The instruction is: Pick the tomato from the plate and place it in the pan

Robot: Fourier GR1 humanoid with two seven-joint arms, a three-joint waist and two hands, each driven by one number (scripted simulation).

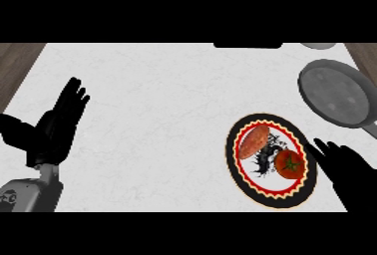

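Right hand [352, 172], fingers straight and holding nothing, sits just right of the plate [244, 175], tomato [290, 164] on the plate's right side nearest it; pan [337, 93] lies beyond the plate, left hand [57, 124] far off.

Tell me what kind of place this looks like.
Probably a kitchen counter: a pale marbled counter holds a grey pan and a patterned plate with a tomato on it. The right hand is open beside the plate.
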